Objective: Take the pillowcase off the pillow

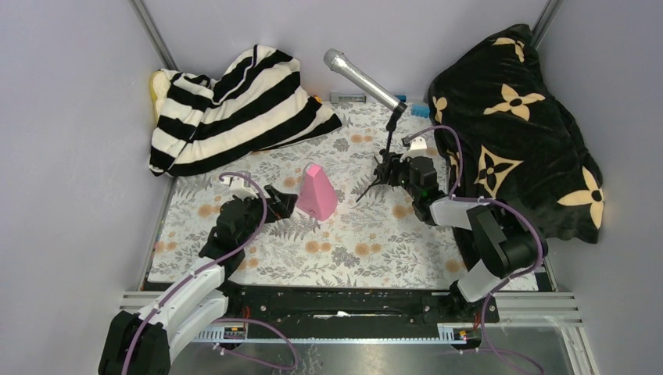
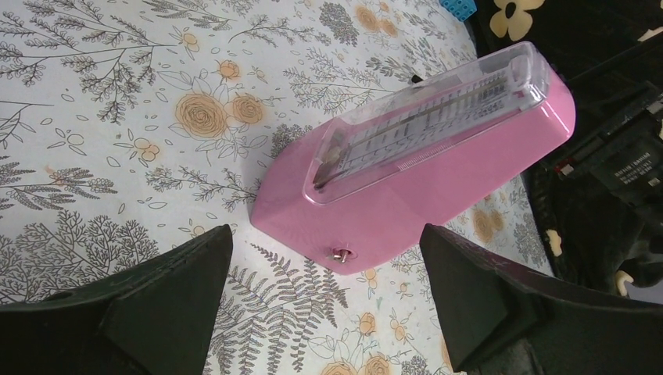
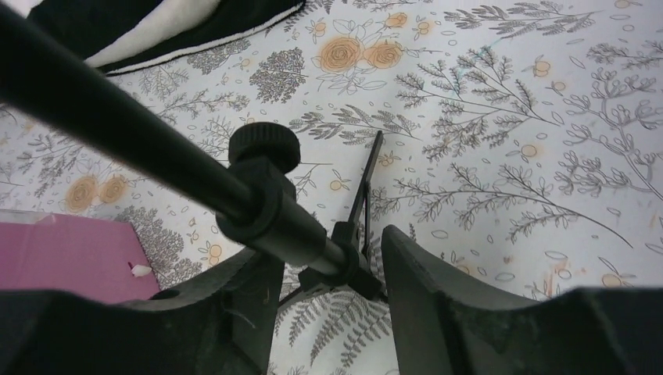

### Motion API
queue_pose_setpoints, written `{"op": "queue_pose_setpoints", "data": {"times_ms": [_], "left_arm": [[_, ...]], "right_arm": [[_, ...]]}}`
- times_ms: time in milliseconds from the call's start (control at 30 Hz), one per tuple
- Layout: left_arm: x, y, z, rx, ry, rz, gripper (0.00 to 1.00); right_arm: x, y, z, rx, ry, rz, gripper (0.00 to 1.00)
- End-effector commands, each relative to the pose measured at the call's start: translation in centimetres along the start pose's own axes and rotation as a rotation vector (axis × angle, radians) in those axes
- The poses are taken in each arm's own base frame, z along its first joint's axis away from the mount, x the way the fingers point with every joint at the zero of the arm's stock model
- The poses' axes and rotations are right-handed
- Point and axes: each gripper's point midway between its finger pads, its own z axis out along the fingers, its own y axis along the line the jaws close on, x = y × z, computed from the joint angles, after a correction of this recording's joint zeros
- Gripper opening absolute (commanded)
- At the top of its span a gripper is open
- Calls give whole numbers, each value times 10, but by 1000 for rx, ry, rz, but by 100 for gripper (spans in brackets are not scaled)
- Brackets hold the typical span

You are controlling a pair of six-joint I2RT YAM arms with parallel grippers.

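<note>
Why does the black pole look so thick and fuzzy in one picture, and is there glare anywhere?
Right wrist view: the microphone stand pole sits very near the lens, so it looms large and soft-edged, while the floral tablecloth behind stays sharp. Left wrist view: sharp, with pale reflections on the clear cover of the pink metronome. Top external view: even, soft light, only faint shadows.
</note>
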Motion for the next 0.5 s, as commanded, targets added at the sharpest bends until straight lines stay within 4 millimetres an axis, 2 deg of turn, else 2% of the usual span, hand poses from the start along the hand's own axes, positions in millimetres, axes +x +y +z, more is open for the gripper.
{"op": "queue_pose_setpoints", "data": {"times_ms": [0,67,133,167,200,300,467], "left_arm": [[-10,-11,0,53,-50,28,99],[-9,-12,0,63,-46,28,99],[-8,-13,0,65,-45,26,99],[-8,-13,-1,63,-45,26,99],[-8,-12,-1,61,-44,27,99],[-7,-12,-2,59,-47,26,99],[-6,-12,-1,57,-42,23,99]], "right_arm": [[-28,10,21,-32,-99,-18,50],[-25,8,29,-27,-89,-24,46],[-24,5,34,-11,-96,-27,34],[-24,2,36,1,-106,-31,23],[-25,0,37,14,-115,-39,17],[-31,-7,45,46,-137,-70,11],[-38,-12,70,67,-159,-145,10]]}}
